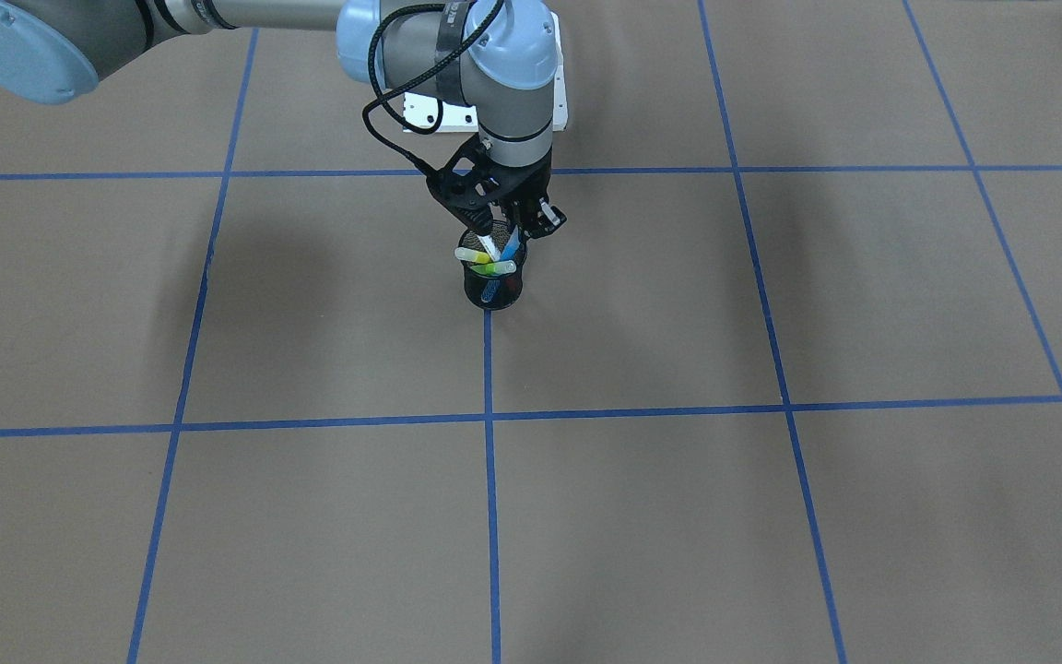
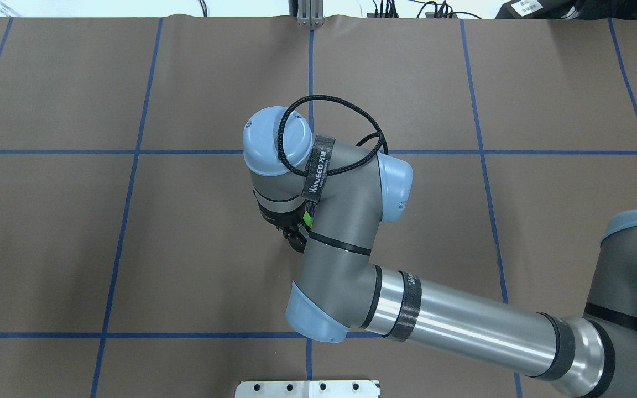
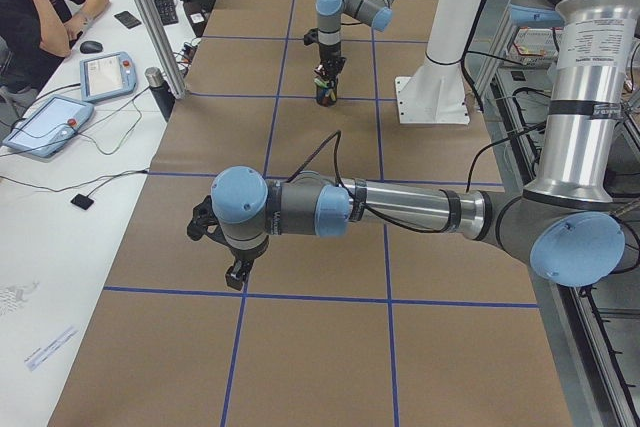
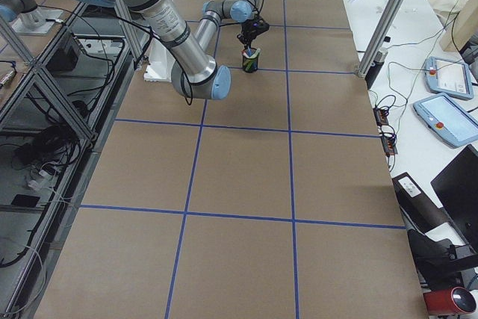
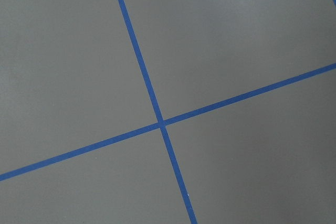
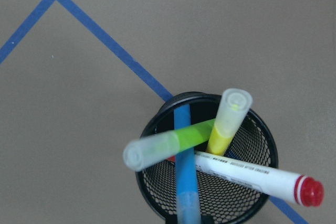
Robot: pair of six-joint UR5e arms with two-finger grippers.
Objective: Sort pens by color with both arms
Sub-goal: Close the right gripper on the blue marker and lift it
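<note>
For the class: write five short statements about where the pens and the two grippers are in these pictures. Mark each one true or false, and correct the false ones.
1. The blue marker pen, green marker pen, yellow marker pen and white marker pen with red cap all stand in the black mesh cup. True.
2. The white marker pen with red cap lies flat on the brown table. False: it leans in the cup, with its cap end past the rim.
3. The right gripper hangs just above the cup. True.
4. The left gripper holds the green marker pen. False: that pen is in the cup, far from the left gripper.
5. The left wrist camera sees a pen. False: it sees only table and crossing blue tape lines.
</note>
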